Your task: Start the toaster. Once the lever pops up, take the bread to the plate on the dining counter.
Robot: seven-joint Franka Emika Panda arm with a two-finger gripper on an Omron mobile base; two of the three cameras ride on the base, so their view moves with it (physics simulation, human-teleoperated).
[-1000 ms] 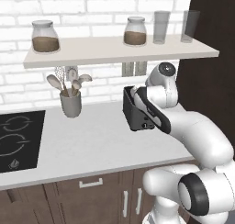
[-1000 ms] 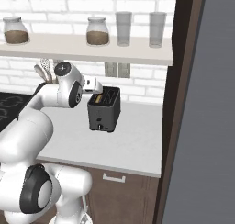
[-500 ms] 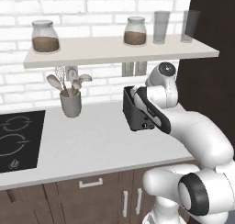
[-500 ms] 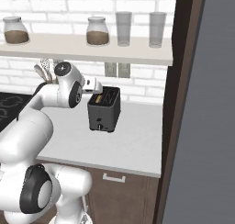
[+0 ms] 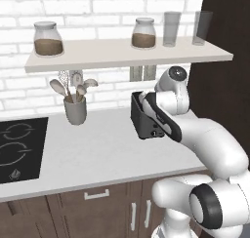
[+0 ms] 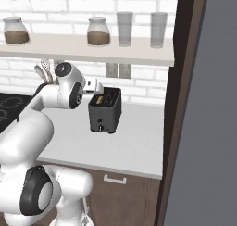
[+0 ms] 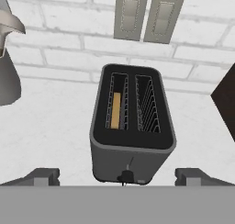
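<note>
a: where does the job stand?

b: right at the start, by my reading. the small boxy dark grey two-slot toaster (image 7: 133,126) sits on the pale grey desk (image 5: 97,154), against the white brick wall, just below the two grey wall sockets (image 7: 144,14). the thin tan slice of bread (image 7: 116,110) is down inside the toaster's left slot as the hand view shows it; the other slot has only its wire rack.

a: has the lever been pushed?

b: i can't tell. a small dark knob (image 7: 125,176) shows low on the toaster's front face, which i take for the lever, but nothing tells whether it is up or down. i'd judge the toaster not yet started, since the jaws aren't on it.

a: and the jaws?

b: the white arm's dark jaws (image 7: 117,176) stand spread as wide as they go, one tip either side of the toaster's front end in the hand view, empty and touching nothing. in the right base view the hand (image 6: 92,86) hangs just above and beside the toaster's top.

a: what's left?

b: all of it: press the lever, wait for the pop, lift the slice out, carry it to the plate on the dining counter.

a: anything near the toaster?

b: a grey utensil cup with wooden spoons (image 5: 74,105), well off to its side.
</note>
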